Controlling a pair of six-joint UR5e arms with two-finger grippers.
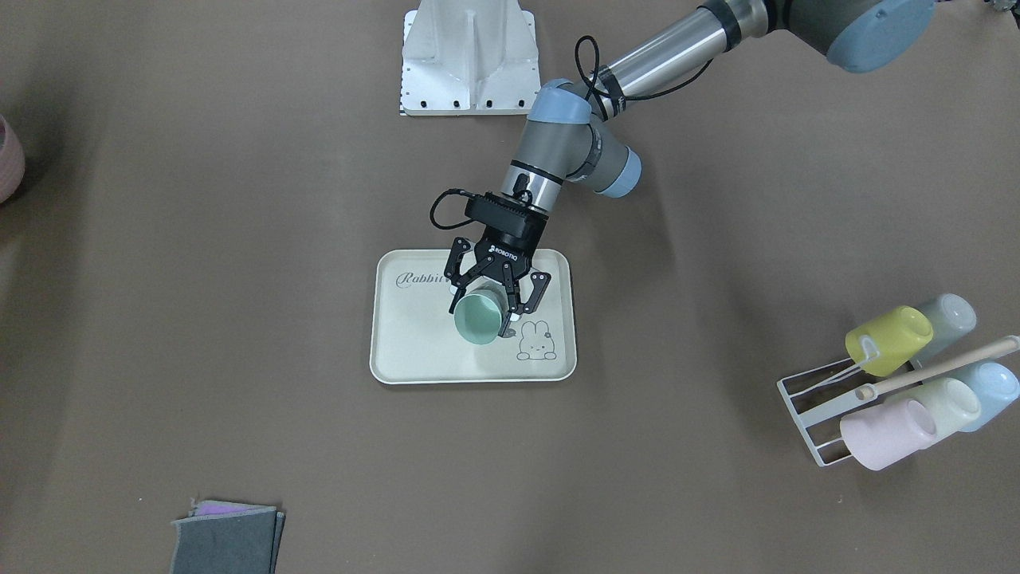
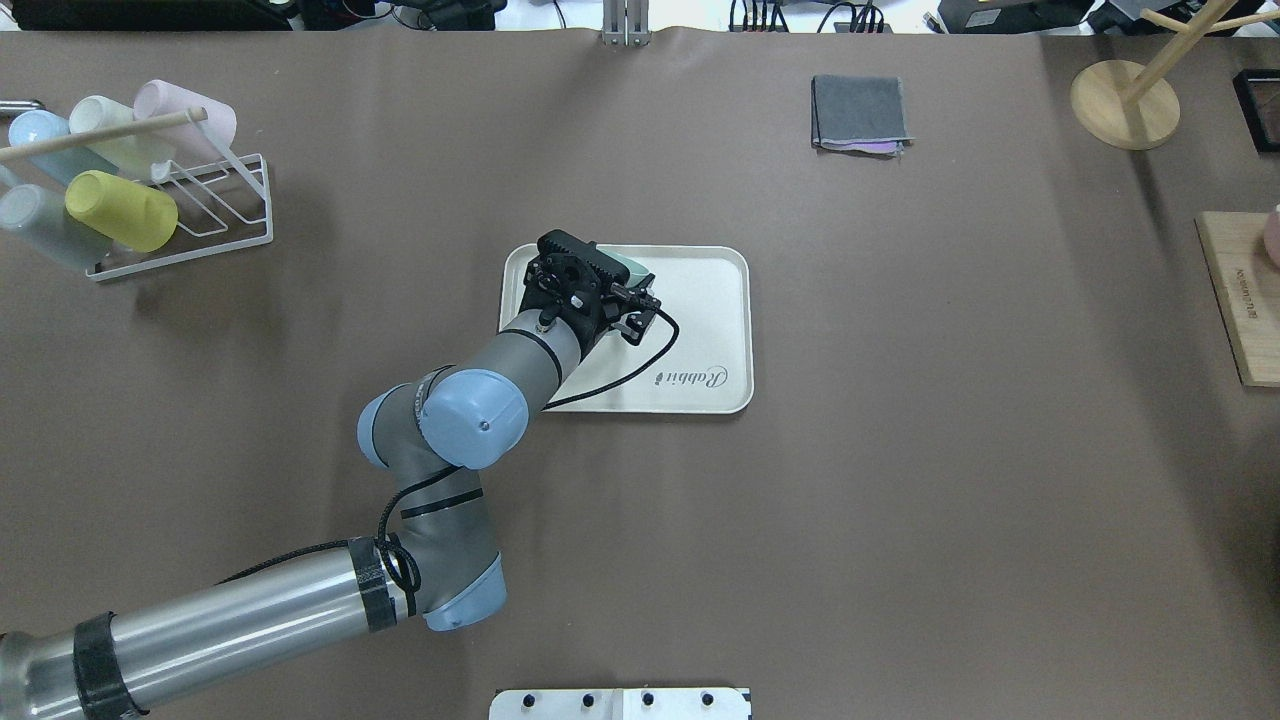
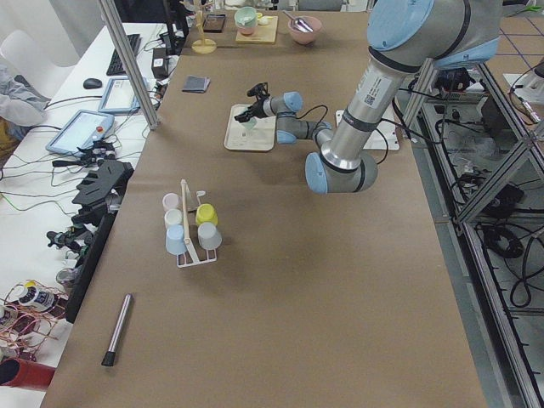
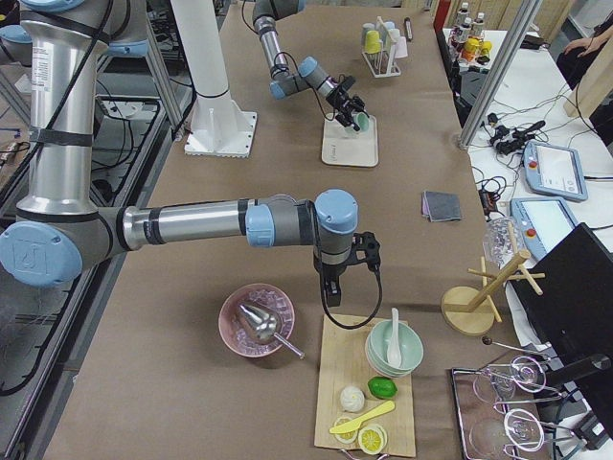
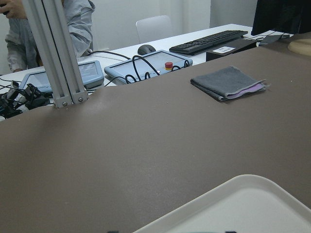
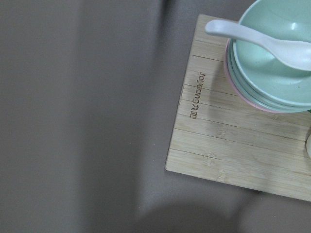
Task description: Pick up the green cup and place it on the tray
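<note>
The green cup is a teal tumbler, tilted with its mouth toward the front-facing camera, over the middle of the cream "Rabbit" tray. My left gripper is shut on the cup, one finger on each side of it. In the overhead view my wrist covers the gripper, and only a sliver of the cup shows over the tray. The left wrist view shows a corner of the tray. My right gripper points down by a wooden board; it is open.
A white wire rack with several pastel cups, one yellow-green, stands at the table's left end. A folded grey cloth lies beyond the tray. A wooden board with stacked bowls and a pink bowl lie under my right arm.
</note>
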